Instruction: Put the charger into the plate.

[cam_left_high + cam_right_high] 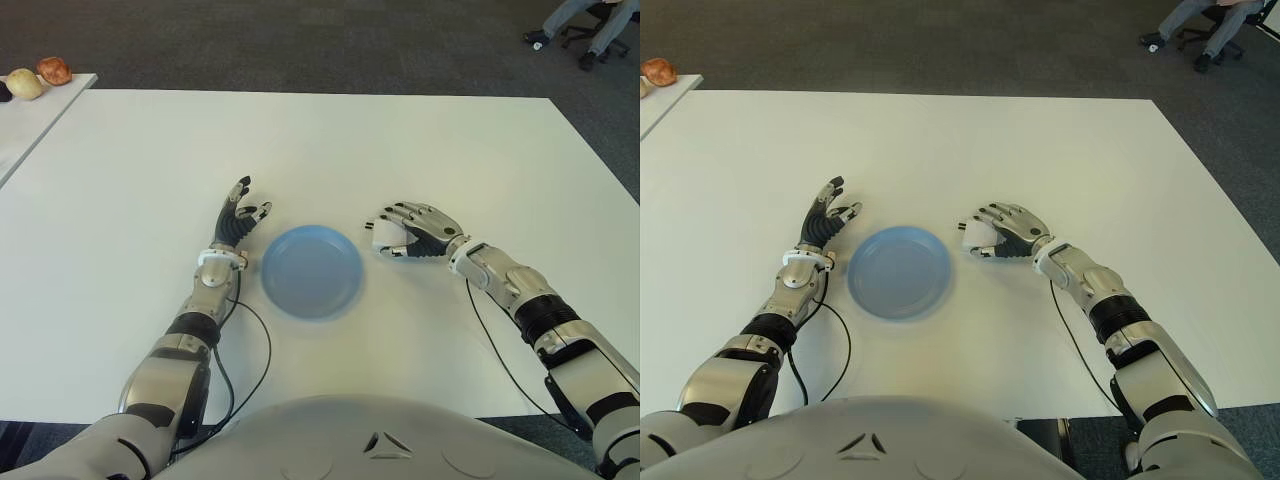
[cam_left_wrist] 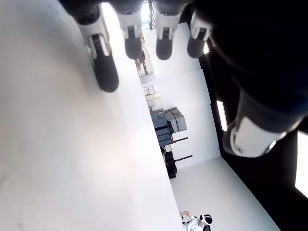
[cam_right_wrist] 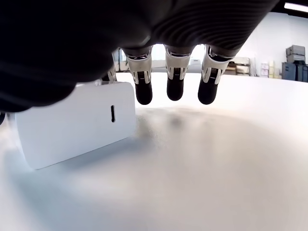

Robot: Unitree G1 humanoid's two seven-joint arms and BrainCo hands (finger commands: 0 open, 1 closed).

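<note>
Fingers (image 3: 144, 81) of the right hand (image 1: 415, 230) arch over the charger (image 3: 72, 122), three tips hanging above the surface (image 1: 400, 140) just beside the white block; the thumb side is out of view, so I cannot tell whether anything is pressing on it, and I judge the grip as not yet closed. Going from big to small: the white surface carries everything, the blue plate (image 1: 311, 270) lies near the middle between the two arms with nothing in it, and the charger stands on the surface just right of the plate, under the right hand. The left hand (image 1: 238, 218) shows just left of the plate, its fingers extended and relaxed, holding nothing. So the task looks to be at its start: the grasp, the lift and the short carry leftward into the plate all remain. Hard to make out: in the eye views the charger is partly covered by the hand, much of its white body showing and its two prongs sticking out to the left, and whether it has a cable cannot be told.
</note>
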